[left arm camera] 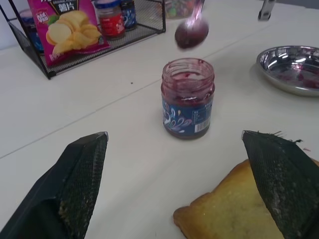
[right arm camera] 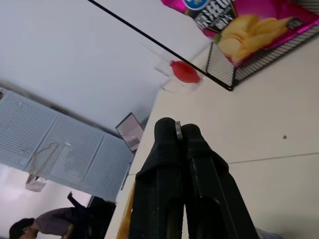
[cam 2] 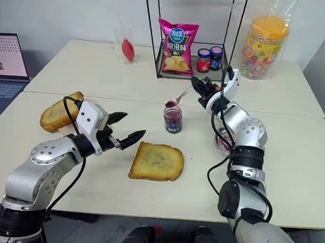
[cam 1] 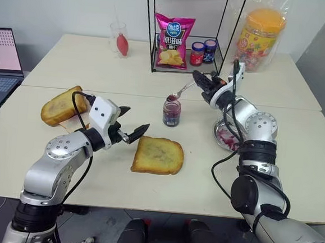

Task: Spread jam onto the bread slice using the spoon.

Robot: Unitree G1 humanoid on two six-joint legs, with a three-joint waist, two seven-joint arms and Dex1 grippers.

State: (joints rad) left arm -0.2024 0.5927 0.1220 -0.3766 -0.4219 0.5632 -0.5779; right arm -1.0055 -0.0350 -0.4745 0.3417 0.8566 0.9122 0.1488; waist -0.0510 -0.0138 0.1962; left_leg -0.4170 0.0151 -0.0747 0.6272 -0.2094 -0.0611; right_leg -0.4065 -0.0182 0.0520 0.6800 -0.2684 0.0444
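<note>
One jam (left arm camera: 187,92) jar, seemingly part-full

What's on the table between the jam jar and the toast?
Nothing. Between the jam jar and the bread slice the table is bare, as the left eye view shows.

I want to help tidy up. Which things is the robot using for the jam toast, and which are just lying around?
Using: spoon, jam, bread slice, right gripper.
Lying around: chips, two small jars, steel dish, candy tub, laptop, other bread.
</note>
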